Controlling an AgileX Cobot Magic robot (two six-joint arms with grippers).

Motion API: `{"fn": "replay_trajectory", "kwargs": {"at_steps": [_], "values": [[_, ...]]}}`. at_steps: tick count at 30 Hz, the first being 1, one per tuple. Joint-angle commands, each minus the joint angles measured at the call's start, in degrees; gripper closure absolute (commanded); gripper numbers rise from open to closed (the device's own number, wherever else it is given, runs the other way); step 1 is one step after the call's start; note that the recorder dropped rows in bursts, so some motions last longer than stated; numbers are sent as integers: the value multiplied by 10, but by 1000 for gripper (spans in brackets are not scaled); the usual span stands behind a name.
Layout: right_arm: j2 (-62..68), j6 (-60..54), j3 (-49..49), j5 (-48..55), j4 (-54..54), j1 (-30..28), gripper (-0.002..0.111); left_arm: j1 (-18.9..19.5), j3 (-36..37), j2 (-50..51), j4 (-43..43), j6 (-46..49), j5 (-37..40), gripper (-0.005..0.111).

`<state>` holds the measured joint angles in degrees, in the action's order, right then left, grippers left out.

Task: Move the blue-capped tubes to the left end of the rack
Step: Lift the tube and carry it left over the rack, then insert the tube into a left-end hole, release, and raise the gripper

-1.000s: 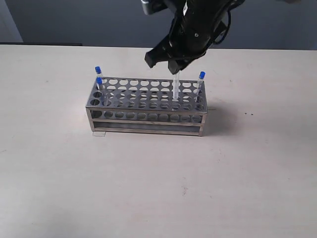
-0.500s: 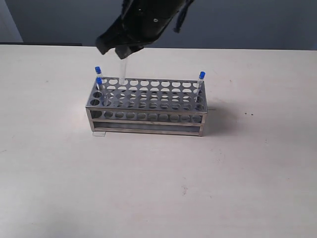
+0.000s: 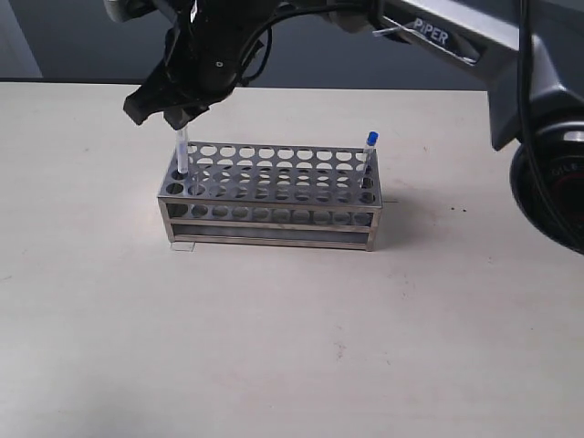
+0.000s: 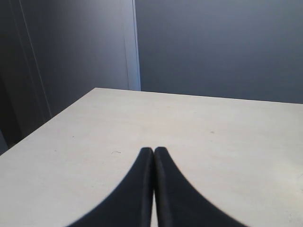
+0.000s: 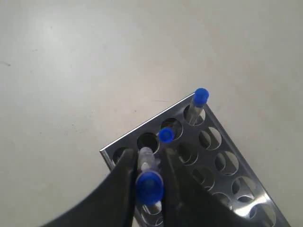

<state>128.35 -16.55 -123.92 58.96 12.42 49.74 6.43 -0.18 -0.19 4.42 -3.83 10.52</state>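
The shiny metal rack stands mid-table. My right gripper reaches across to the rack's left end, shut on a blue-capped tube that hangs upright with its lower end at the top plate. In the right wrist view the held tube sits between the fingers of the right gripper, over the corner holes of the rack. Two more blue-capped tubes stand in nearby holes. A further tube stands at the rack's right end. My left gripper is shut on nothing, above bare table.
The right arm stretches across above the far side of the rack. A dark wall rises behind the table's far edge. Pale bare tabletop lies in front of the rack.
The right gripper has carried the tube from the right part of the rack leftward to its left end. The tube at the right end has not moved.
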Motion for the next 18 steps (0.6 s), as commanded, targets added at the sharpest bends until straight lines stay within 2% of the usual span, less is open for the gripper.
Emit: {"fn": "replay_trajectory", "kwargs": {"at_steps": [1, 18], "values": [[11, -4, -5, -9, -10, 0, 108, -3, 2, 2, -3, 0, -2, 106], [71, -4, -5, -35, 15, 0, 107, -3, 2, 2, -3, 0, -2, 106]]}}
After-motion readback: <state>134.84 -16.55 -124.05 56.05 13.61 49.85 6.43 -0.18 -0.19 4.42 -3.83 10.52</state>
